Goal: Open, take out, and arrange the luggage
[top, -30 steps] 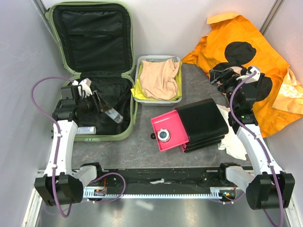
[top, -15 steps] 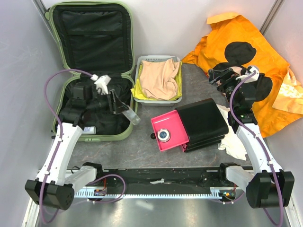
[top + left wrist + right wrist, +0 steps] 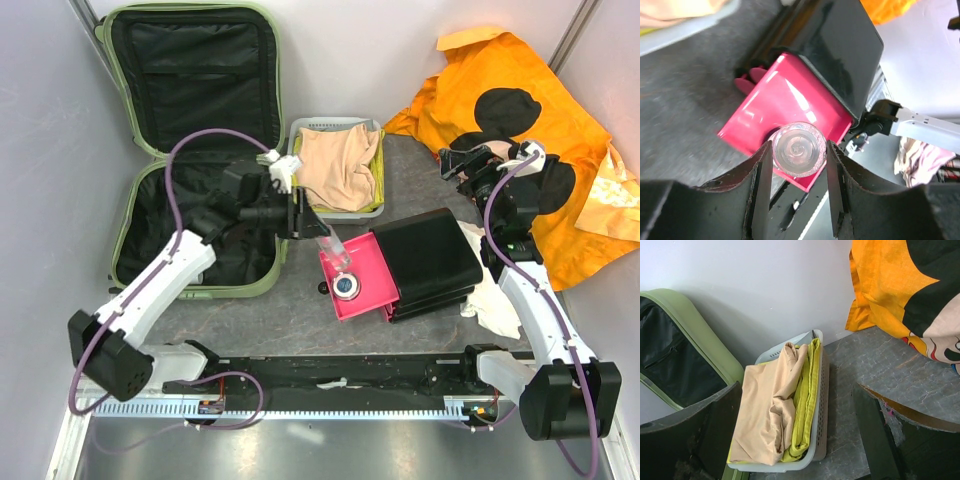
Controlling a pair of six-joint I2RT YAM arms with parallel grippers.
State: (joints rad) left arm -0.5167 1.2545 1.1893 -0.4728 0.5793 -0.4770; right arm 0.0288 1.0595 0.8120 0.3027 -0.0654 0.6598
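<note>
The pale green luggage (image 3: pixel 262 150) lies open at the back left, its black lining showing; its rim also shows in the right wrist view (image 3: pixel 695 325). My left gripper (image 3: pixel 308 222) is shut on a clear bottle (image 3: pixel 335 250) and holds it tilted over the open pink drawer (image 3: pixel 368 262). In the left wrist view the bottle's round end (image 3: pixel 799 149) sits between both fingers (image 3: pixel 762 175) above the drawer (image 3: pixel 775 102). My right gripper (image 3: pixel 463 162) hangs open over the orange cloth (image 3: pixel 510 75), with nothing between its fingers (image 3: pixel 715 435).
The black box (image 3: pixel 435 255) holds the pink drawer, which has a round tin (image 3: pixel 347 285) in it. A white mesh basket (image 3: pixel 368 212) with beige and yellow cloth stands behind it. A white cloth (image 3: pixel 492 292) lies right of the box.
My left arm has swung right out of the luggage, carrying the clear bottle to above the pink drawer. The right arm has not moved.
</note>
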